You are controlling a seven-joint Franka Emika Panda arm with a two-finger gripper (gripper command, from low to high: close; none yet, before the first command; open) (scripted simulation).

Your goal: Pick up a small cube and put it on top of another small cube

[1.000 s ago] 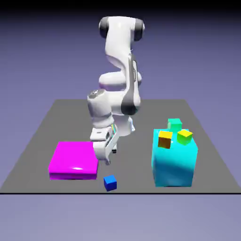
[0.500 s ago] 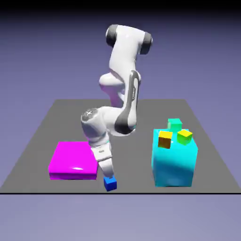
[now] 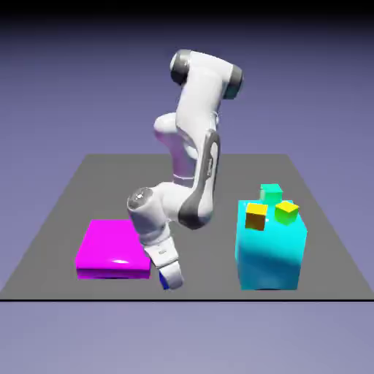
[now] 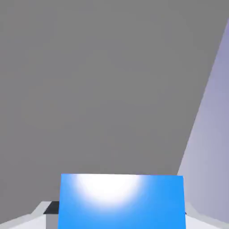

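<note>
A big cyan block (image 3: 269,252) stands on the grey table (image 3: 66,204) at the exterior view's right, carrying 3 small cubes on its top: a teal-green cube (image 3: 271,193) at the back, an orange-yellow cube (image 3: 256,215) at the front left and a yellow-green cube (image 3: 286,212) at the front right, each apart from the others. A flat magenta slab (image 3: 113,248) lies at the exterior view's left with nothing on it. The white arm bends low between the 2, its gripper (image 3: 170,276) down at the table's near edge just beside the slab's corner. The deep-blue cube (image 4: 121,201) sits there between the fingers, nearly hidden by the hand in the exterior view; in the hand view it fills the bottom, plain and glossy with a white highlight. The fingers flank its sides; whether they are pinching it cannot be told
</note>
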